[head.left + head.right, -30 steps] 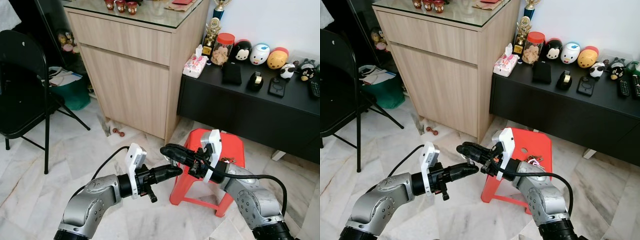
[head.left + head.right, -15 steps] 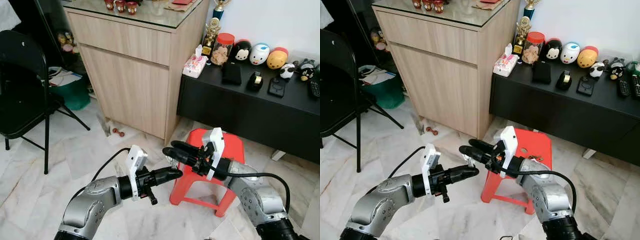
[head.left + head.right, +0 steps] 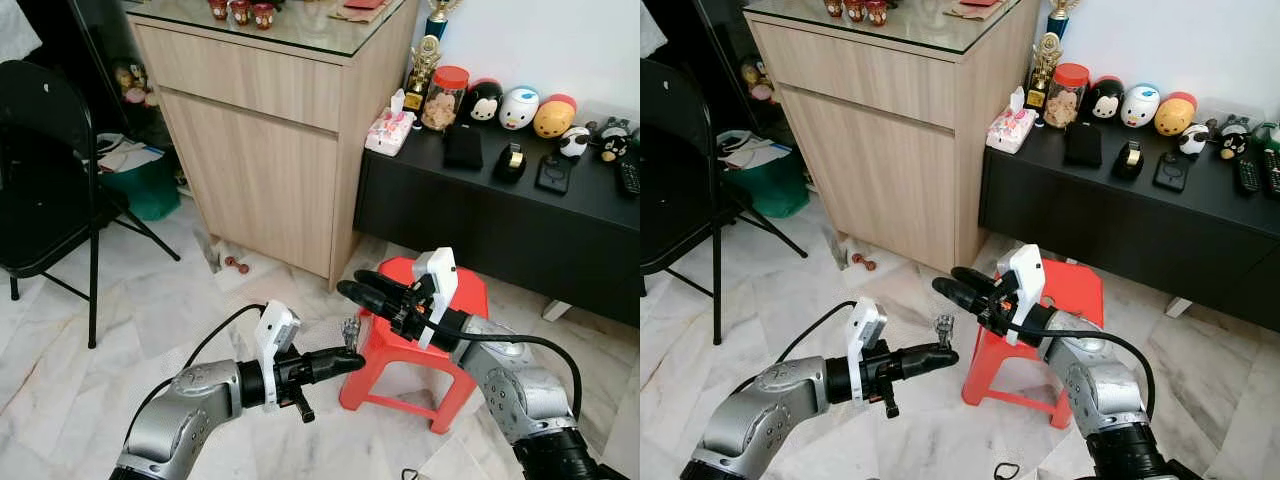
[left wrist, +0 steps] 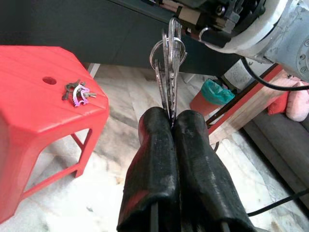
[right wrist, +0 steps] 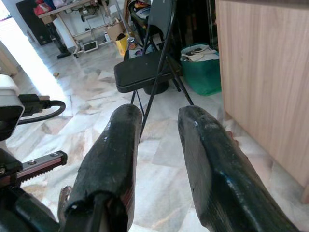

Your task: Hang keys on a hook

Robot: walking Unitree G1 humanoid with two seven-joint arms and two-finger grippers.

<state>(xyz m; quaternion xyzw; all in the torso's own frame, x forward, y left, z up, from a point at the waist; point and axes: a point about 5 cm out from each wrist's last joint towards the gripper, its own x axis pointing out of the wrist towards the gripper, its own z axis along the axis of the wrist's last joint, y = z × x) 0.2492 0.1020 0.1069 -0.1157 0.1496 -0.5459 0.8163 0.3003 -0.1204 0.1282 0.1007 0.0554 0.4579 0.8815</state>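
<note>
1. Far left: black folding chair (image 3: 45,180) on the marble floor (image 3: 150,310), with a green bin (image 3: 150,185) behind it. Not involved.
2. Left gripper (image 3: 345,360) reaches forward at low height, just left of the red stool (image 3: 470,300). Fingers pressed together on the keys (image 3: 351,331), which stand up from the fingertips. In the left wrist view the key bunch (image 4: 169,67) and its ring rise clear above the closed fingers (image 4: 159,159).
3. Change from a second ago: both grippers then met at the bunch, the right one over it. Now the right gripper (image 3: 362,289) has lifted up and away to the right, and the left has dropped slightly. The keys are with the left alone. Reads as a right-to-left handover, just completed.
4. Right gripper: jaws parted, nothing between them; the right wrist view shows its two fingers (image 5: 116,159) with open floor in the gap.
5. A second, smaller key set (image 4: 77,92) lies on the stool top. Untouched.
6. Right of the wooden cabinet (image 3: 270,130): black low sideboard (image 3: 500,215) carrying figurines and a jar.
7. No hook identifiable in any view. Judgement: carrying is secured; the hook must still be found and approached, so hanging is some way off.
8. Risk: the bunch is pinched at its lower end only and may swing or slip while walking.
</note>
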